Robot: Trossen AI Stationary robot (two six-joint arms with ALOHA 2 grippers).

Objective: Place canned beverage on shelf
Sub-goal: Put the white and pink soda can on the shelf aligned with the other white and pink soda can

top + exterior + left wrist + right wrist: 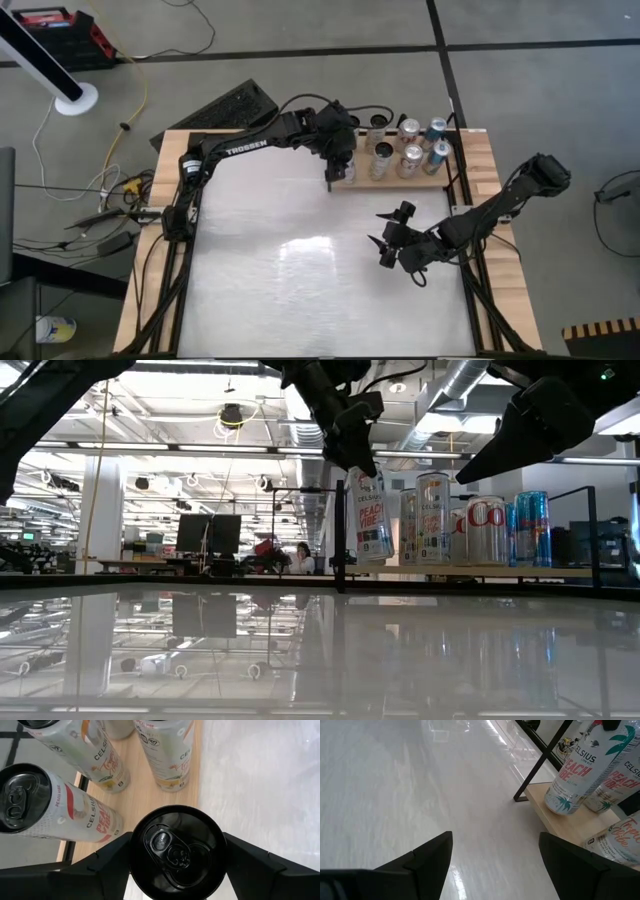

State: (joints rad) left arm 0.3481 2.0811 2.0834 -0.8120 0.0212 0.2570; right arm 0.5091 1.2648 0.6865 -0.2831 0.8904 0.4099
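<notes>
White Celsius can (368, 515) hangs tilted in the left end effector's (177, 852) grip, over the shelf's (455, 180) corner.

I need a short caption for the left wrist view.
Left gripper holds a black-topped can above the wooden shelf, beside other Celsius cans.

Tilted white can (368, 515) above shelf (520, 570) edge

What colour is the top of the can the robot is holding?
Black. The can top shows best in the left wrist view, between the left gripper's fingers.
</notes>
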